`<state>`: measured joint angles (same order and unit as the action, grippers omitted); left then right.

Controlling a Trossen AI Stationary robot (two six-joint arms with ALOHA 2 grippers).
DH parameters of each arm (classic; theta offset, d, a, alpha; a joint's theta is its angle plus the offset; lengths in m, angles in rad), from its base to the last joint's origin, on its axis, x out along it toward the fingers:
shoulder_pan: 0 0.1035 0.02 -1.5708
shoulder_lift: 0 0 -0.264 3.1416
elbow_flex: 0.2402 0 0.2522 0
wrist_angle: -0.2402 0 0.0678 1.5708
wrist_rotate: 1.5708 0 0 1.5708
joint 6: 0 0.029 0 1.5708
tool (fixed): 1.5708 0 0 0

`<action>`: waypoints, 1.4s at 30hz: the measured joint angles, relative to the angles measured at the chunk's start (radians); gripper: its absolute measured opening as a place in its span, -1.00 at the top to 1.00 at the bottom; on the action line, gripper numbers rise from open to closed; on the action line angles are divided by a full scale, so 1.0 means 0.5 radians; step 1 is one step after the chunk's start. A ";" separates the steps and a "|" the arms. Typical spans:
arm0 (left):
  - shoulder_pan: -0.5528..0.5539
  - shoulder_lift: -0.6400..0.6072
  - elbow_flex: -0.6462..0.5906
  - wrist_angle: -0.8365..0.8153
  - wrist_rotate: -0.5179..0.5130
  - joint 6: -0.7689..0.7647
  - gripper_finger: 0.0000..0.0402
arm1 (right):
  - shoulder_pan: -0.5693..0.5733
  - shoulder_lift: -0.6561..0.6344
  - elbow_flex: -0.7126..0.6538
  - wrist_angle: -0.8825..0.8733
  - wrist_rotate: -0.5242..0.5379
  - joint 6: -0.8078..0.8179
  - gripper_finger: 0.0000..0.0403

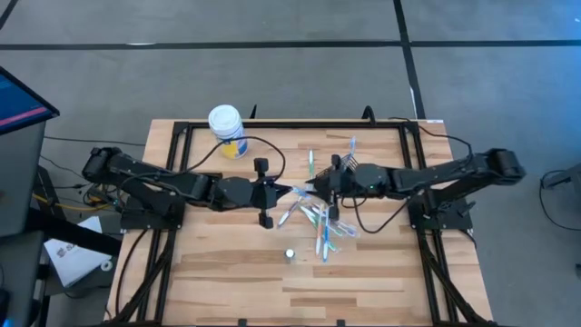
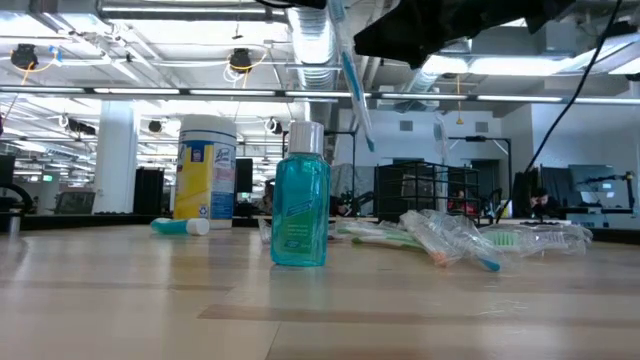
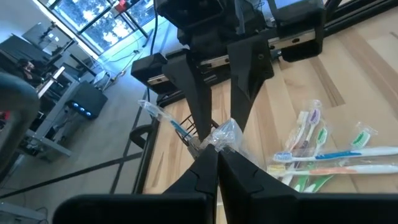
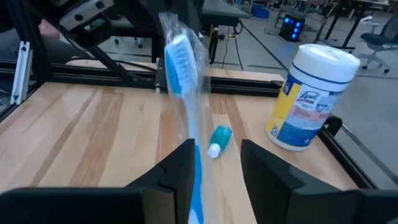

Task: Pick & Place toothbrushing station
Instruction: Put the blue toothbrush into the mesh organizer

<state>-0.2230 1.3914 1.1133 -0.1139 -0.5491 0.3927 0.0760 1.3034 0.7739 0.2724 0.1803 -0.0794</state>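
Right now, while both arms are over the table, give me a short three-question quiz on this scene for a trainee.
1. True or false: the left hand is shut on the clear wrapper of the wrapped blue toothbrush.
2. What stands upright closest to the low camera? A) a teal bottle with a silver cap B) a red mug C) a roll of tape
3. In a few words: where is the small teal tube, and how does it lie?

Key
1. True.
2. A.
3. Flat on the wooden table, beside the white-lidded jar.
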 joint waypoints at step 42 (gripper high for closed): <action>0.000 -0.002 0.000 -0.038 -0.018 -0.016 1.00 | -0.036 0.120 0.069 0.168 -0.158 -0.019 0.41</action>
<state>-0.2230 1.3903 1.1133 -0.1330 -0.5579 0.3847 0.0578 1.3632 0.8085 0.3566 0.1012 -0.0890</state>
